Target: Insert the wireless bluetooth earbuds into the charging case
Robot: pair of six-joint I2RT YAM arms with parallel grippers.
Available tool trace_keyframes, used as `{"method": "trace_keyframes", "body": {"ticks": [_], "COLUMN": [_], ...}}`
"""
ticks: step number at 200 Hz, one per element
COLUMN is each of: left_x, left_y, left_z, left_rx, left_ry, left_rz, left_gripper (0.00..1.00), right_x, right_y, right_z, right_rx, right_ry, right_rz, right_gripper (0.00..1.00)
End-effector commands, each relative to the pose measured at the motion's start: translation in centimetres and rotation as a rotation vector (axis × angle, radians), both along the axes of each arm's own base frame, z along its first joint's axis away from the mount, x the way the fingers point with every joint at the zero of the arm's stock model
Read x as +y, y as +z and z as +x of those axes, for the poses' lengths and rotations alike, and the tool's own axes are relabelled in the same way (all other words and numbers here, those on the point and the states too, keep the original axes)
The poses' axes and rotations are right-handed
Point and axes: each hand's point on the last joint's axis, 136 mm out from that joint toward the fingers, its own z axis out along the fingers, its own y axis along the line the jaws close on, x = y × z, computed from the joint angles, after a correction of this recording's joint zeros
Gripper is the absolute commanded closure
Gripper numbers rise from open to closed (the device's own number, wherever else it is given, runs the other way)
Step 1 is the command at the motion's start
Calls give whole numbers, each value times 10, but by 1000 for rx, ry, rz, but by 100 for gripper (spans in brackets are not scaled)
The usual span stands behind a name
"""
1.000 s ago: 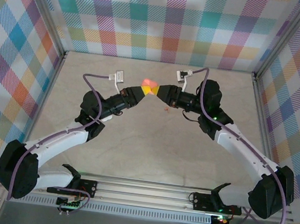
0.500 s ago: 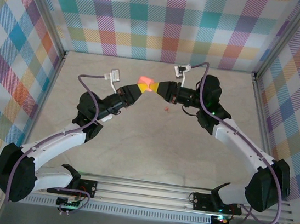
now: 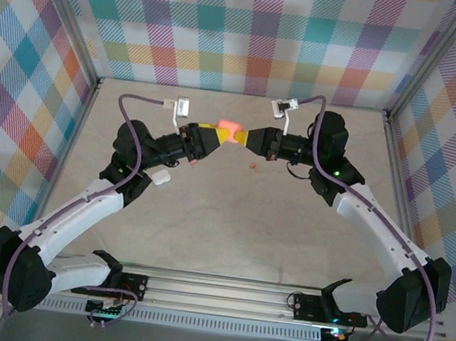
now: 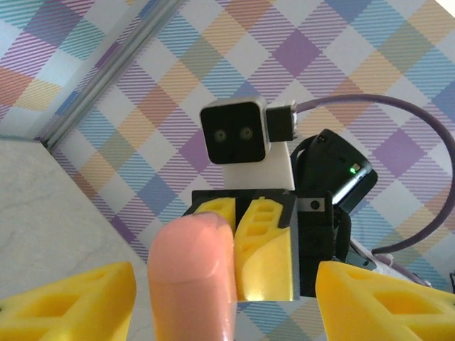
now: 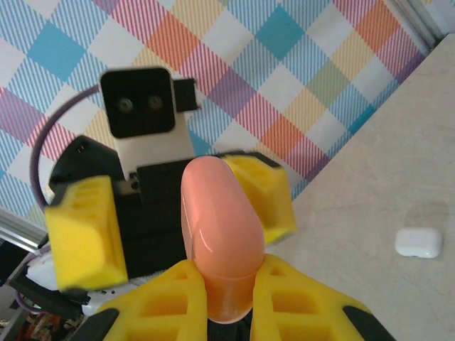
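The right gripper [image 5: 231, 302] clamps a pinkish-orange pebble-shaped charging case [image 5: 217, 227] in the air above the far part of the marbled beige tabletop [image 3: 204, 226]. The left gripper [image 3: 213, 138] faces it, jaws spread, one yellow finger either side of the case. A tiny pinkish-orange earbud [image 3: 252, 165] lies on the tabletop nearby, and a white pebble-shaped case [image 3: 160, 178] lies toward the left edge.

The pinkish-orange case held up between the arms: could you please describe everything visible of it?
The pinkish-orange case is a smooth, glossy, rounded plastic pebble, seemingly closed. It hangs above the table, one end clamped between the yellow fingers of the right end effector. The left end effector stands open around its other end, not touching.
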Motion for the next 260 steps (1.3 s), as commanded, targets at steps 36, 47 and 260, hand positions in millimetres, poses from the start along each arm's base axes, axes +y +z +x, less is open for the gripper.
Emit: {"method": "trace_keyframes", "body": {"ticks": [36,47,260], "left_x": [11,12,-16], "left_y": [-24,-26,-31], "left_z": [6,1,-25], "left_rx": [-32,-61,-139], "left_ry": [-51,-72,-248], "left_rz": [125,150,135], "left_gripper": [32,32,50], "right_x": [-12,-13,-12], "right_y": [4,3,-18], "right_z": [-26,-29,-23], "right_rx": [-166,-192,-270], "right_ry": [82,97,97], "right_rz": [-57,-81,-104], "right_gripper": [93,93,94]}}
